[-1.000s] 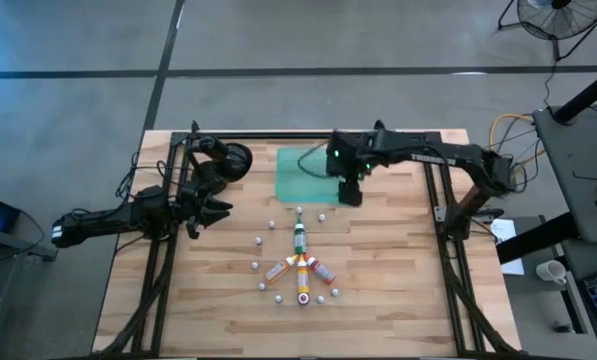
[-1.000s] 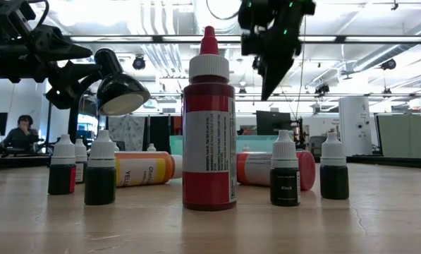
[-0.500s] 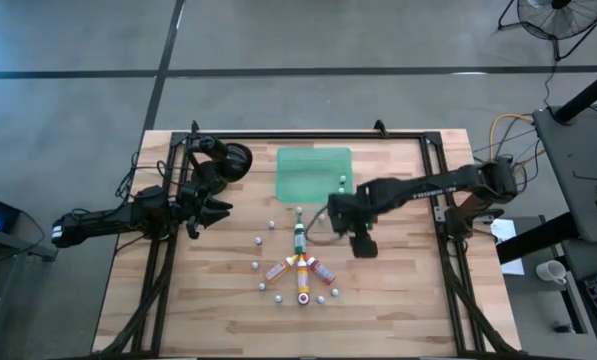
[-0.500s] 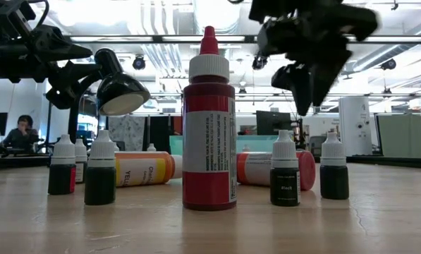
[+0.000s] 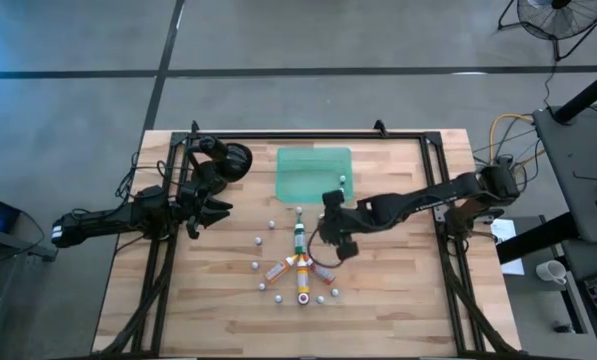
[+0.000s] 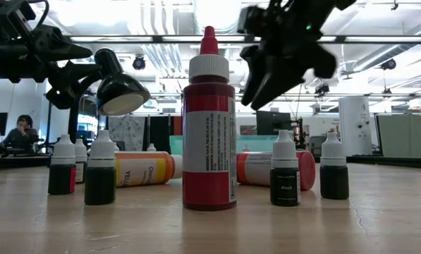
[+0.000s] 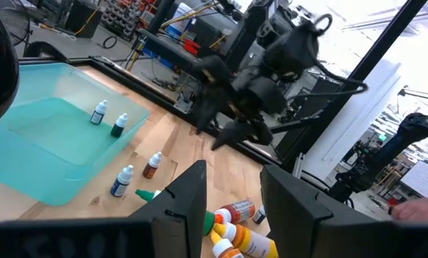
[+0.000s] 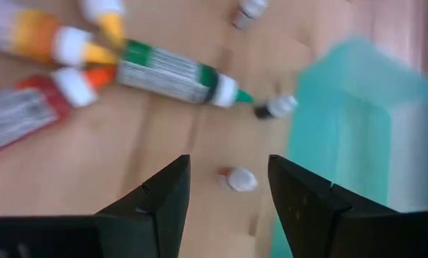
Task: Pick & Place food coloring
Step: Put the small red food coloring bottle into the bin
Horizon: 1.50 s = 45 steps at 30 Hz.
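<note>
Right claw (image 5: pixel 330 232): fingers apart and empty, hanging low over the middle of the tabletop (image 5: pixel 398 300), just off the tray's near edge and beside the green bottle (image 5: pixel 299 236). In its own wrist view a small white-capped dropper bottle (image 8: pixel 236 179) lies between and just ahead of the fingers. Judged step: closing in on that little bottle for a pick. To do it well the claw should centre the bottle between the fingers before dropping, come straight down so neither fingertip nudges it (it looks light and likely to roll or skid), and stay clear of the green bottle's tip close by. Left claw (image 5: pixel 210 212): parked near the tabletop's left edge, fingers apart with nothing between them. Food coloring, loose stock: green bottle lying flat at mid-tabletop pointing toward the tray; orange-yellow bottles (image 5: pixel 277 270) and a red bottle (image 5: pixel 322 270) lying fanned out just nearer the front edge, tips meeting; small dropper bottles (image 5: pixel 272 224) scattered in a loose ring around them. Container: one translucent green tray (image 5: pixel 303 172), at the middle of the far edge. Contents: two small dropper bottles (image 7: pixel 98 113) standing together near its right-hand side; the rest of the tray holds nothing. Most of the set remains to be moved.
</note>
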Available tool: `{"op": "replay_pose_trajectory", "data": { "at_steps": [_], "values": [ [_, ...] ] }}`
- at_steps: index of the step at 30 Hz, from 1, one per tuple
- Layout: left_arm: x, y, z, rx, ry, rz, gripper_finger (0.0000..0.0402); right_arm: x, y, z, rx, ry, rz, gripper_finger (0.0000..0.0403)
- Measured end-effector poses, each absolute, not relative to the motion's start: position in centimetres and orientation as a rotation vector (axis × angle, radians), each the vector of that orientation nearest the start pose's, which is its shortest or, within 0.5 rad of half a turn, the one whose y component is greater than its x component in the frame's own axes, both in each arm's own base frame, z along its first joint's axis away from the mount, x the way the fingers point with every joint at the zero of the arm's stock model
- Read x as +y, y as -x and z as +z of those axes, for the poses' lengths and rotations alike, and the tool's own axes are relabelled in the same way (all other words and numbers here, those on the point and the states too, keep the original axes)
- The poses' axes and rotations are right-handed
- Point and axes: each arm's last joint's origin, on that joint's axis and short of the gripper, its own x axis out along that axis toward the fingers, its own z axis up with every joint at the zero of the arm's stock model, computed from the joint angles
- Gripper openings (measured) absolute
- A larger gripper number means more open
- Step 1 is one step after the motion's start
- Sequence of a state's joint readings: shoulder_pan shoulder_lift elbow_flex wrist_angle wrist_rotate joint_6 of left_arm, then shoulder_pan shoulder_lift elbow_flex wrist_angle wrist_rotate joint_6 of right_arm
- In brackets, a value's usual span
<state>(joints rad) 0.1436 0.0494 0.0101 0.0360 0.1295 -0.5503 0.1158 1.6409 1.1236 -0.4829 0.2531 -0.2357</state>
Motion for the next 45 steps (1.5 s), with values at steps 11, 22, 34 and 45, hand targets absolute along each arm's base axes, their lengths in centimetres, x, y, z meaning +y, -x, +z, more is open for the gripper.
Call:
{"op": "replay_pose_trajectory", "data": {
  "at_steps": [11,22,34,45],
  "values": [
    [1.1,-9.9,16.6,0.000,0.550,0.015,0.0106,0.5,-34.1,18.5,1.078,-0.097,-0.267,0.0184],
    [1.1,-9.9,16.7,-0.001,0.550,0.014,0.0106,0.5,-34.8,16.3,1.110,-0.267,-0.397,0.0187],
    [1.1,-9.9,16.7,-0.001,0.551,0.014,0.0106,0.1,-34.5,15.9,1.113,-0.019,-0.426,0.0187],
    [1.1,-9.9,16.6,0.000,0.550,0.014,0.0106,0.1,-34.9,15.8,1.130,0.141,-0.143,0.0187]
  ]
}}
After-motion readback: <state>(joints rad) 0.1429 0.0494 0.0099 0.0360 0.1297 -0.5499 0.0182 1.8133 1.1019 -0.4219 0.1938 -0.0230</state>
